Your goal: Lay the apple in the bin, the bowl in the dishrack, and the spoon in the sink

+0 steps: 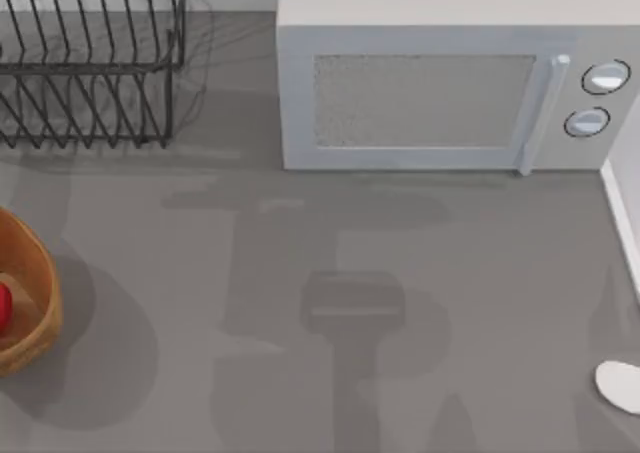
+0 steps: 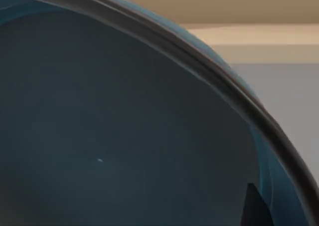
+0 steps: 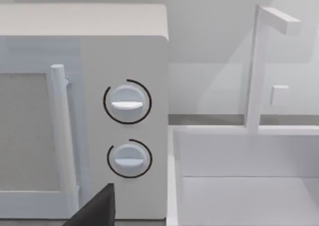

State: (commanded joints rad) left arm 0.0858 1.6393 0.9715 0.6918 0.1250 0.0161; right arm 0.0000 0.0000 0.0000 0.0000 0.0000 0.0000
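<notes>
While the apple (image 1: 4,305) already lies in the bin (image 1: 40,273), the bowl (image 2: 124,136) looms close before the left wrist, dishrack (image 1: 90,63) empty. Spoon (image 1: 620,385) lies beside the sink (image 3: 239,186); jaw states cannot be told.

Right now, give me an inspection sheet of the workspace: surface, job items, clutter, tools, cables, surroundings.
Surface: grey table, arm shadows on it.
Job's things: apple inside bin at left edge; bowl close up in the left wrist view, not in the dishrack at top left; spoon on table at right edge; sink beside microwave, nothing seen in the part shown.
Clutter: nothing seen.
Tools: a dark part at the edge of each wrist view.
Cables: nothing seen.
Surroundings: microwave, tap.
</notes>
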